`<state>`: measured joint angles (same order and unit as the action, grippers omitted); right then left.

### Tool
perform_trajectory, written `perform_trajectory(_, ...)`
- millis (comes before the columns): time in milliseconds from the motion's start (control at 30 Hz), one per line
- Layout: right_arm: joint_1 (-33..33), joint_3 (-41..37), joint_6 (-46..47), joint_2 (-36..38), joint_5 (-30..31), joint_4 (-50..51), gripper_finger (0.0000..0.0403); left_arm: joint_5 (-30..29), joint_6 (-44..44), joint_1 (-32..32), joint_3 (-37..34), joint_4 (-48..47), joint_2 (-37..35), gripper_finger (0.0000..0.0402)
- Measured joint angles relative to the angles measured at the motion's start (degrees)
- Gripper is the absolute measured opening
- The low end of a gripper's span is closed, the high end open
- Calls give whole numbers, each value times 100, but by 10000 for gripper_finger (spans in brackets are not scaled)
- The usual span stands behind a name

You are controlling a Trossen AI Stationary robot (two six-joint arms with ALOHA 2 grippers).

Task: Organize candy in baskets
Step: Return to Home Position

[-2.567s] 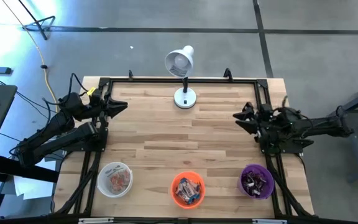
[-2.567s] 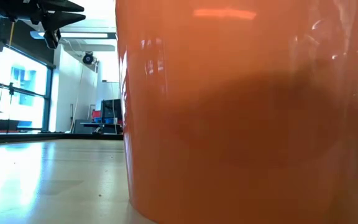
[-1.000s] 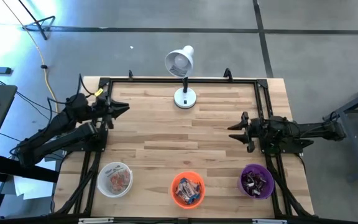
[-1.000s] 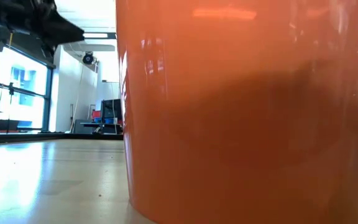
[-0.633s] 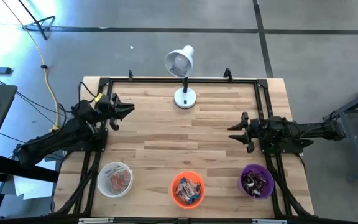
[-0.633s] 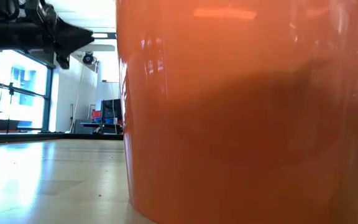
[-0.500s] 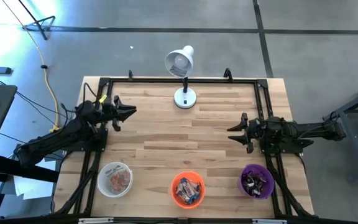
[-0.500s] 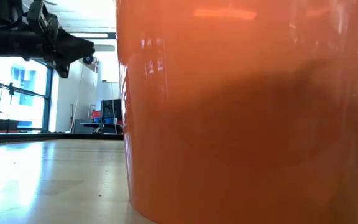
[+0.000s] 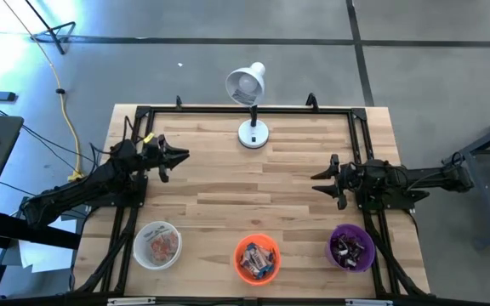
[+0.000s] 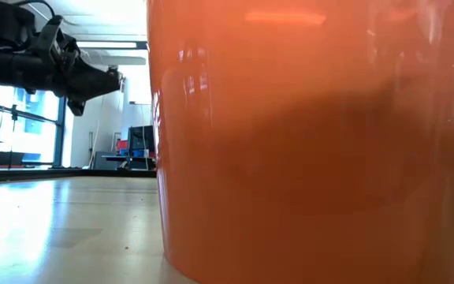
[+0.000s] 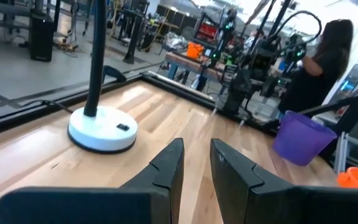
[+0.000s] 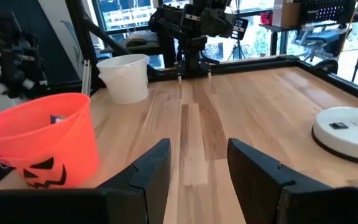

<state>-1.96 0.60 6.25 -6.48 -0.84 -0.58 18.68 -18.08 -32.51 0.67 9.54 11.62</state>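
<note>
1. The left gripper (image 9: 184, 155) hangs over the left side of the wooden table (image 9: 253, 195), about level with the lamp base and just inside the black frame rail (image 9: 139, 183) that runs along that edge. Its fingers are only slightly apart, a narrow slot with nothing in it.
2. The right gripper (image 9: 316, 181) sits over the right side of the table, pointing toward the middle, just inside the rail on its own edge. Its jaws are noticeably wider, and they hold nothing either.
3. The two grippers are well apart, with a broad strip of bare wood between them.
4. The three baskets line up along the bottom edge of the high view: white basket (image 9: 157, 244) at the left, orange basket (image 9: 257, 258) in the centre, purple basket (image 9: 350, 247) at the right, right up against the rail.
5. The candy (image 9: 258, 257) is all inside the baskets: pale pinkish pieces in the white one, a blue and silvery mix in the orange one, dark pieces in the purple one.
6. The white desk lamp (image 9: 252, 127) stands at the top edge, centre, with its head hanging out past the table.
7. In the low view, the orange basket's wall fills most of the frame.
8. A person (image 11: 319, 68) in dark clothes stands beyond the table, on the purple basket's side.
</note>
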Motion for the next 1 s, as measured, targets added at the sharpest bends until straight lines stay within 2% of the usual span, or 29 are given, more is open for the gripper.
perform_trajectory(567,0,2,125,0,0,9,154,-9,19,2,0,-137,-28,64)
perform_trajectory(700,0,2,123,42,0,9,154,-37,20,11,1,-231,-265,64)
perform_trajectory(933,0,2,123,518,0,2,154,-50,24,-47,5,-402,-1164,64)
perform_trajectory(1000,0,2,122,644,-1,-7,154,-52,17,-96,9,-290,-1145,64)
